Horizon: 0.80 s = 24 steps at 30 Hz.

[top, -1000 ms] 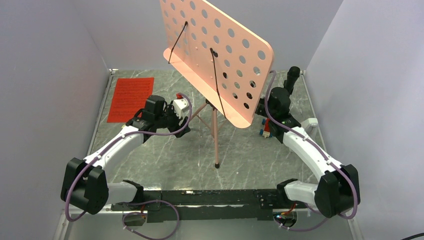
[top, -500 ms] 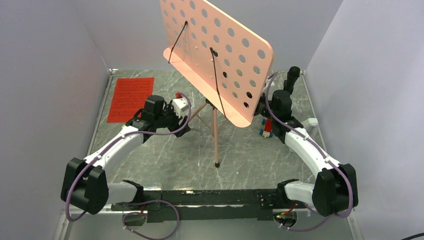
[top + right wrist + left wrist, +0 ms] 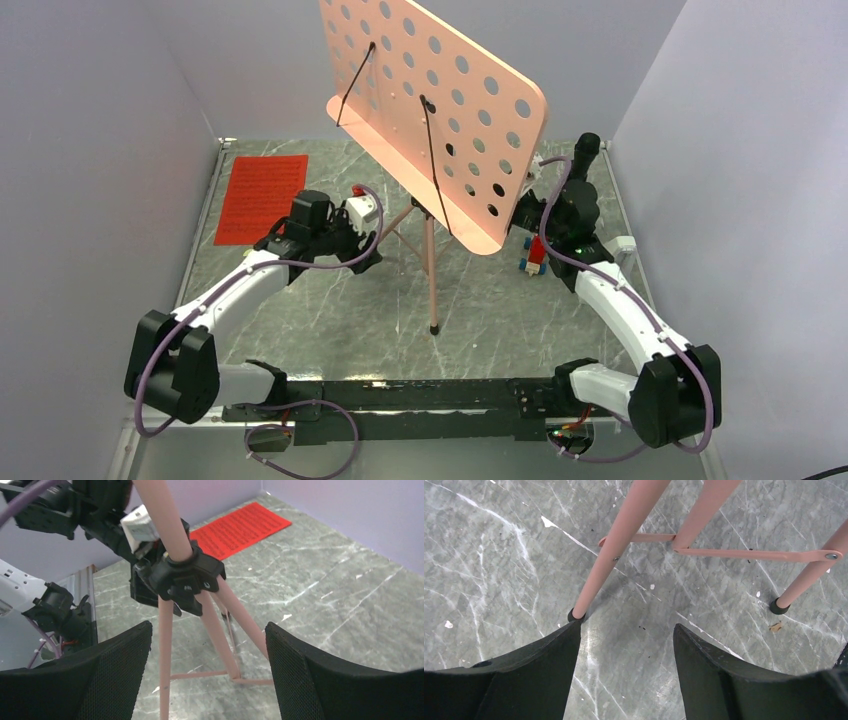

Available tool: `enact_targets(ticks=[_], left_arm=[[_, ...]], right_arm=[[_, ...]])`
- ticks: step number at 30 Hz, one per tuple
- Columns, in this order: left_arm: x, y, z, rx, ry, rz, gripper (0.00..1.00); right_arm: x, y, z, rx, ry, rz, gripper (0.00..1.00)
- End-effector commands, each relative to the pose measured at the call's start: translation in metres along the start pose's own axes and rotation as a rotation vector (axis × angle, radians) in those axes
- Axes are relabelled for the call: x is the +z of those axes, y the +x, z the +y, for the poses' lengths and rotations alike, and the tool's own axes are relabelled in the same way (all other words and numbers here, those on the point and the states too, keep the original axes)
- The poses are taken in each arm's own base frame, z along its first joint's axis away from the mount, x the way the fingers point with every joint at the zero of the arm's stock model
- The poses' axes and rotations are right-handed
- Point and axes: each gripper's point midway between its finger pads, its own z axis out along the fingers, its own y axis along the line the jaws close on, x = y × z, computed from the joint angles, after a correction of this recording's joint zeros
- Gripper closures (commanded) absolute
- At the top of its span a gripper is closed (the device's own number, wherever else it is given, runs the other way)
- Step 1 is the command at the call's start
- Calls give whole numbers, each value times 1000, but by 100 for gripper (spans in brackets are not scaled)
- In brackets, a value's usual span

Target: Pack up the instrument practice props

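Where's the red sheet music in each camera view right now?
Top external: red sheet music lies flat, upper left of the picture.
Left wrist: not in it.
Right wrist: red sheet music at top centre.
Shared landmark: pink tripod legs.

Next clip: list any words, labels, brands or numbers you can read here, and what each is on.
None can be read.
Red sheet-music page: rows of dark print, too small to read.
Black collar on the pink music stand: no lettering can be made out.
White metronome: no legible marking.
Toy blocks: no marking visible at this size.
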Motion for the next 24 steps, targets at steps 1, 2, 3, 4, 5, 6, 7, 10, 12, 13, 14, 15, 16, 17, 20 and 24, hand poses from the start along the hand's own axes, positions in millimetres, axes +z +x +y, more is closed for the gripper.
enact_targets(ticks=[1,2,3,4,5,6,7,10,12,13,14,15,16,17,20,24], left_arm=[[4,-21,0,13,25,-52,28],[5,-25,-1,17,27,-59,28],[6,-30,0,20,24,-69,28],[8,-34,1,21,24,-76,28],[9,-40,2,21,21,-88,28],[10,-46,4,20,17,-100,28],[12,-51,6,17,12,-110,28],[15,-70,11,14,-1,-149,28],[17,-77,13,9,-1,-162,28],[18,-80,14,8,-1,-166,28],[20,-81,15,7,0,-168,28],[20,-82,15,5,1,-170,28],[21,-82,16,4,2,-171,28],[22,-84,16,5,4,-173,28],[23,-85,16,-2,7,-178,28],[25,-84,14,-9,22,-178,29]], right_arm=[[7,-50,25,-141,-95,-111,16],[10,-55,27,-141,-100,-121,15],[14,-59,30,-138,-107,-130,15],[16,-64,31,-135,-109,-140,14],[20,-68,32,-131,-113,-148,14],[23,-71,34,-130,-120,-153,14],[27,-74,35,-131,-125,-158,13],[36,-81,39,-133,-142,-169,13],[40,-83,40,-126,-148,-172,13],[43,-83,41,-127,-152,-171,13],[44,-83,43,-130,-157,-171,13],[45,-83,43,-131,-161,-169,13],[46,-82,44,-134,-163,-166,12],[47,-81,43,-138,-160,-163,12],[47,-73,34,-160,-123,-147,13],[47,-69,31,-156,-106,-137,16]])
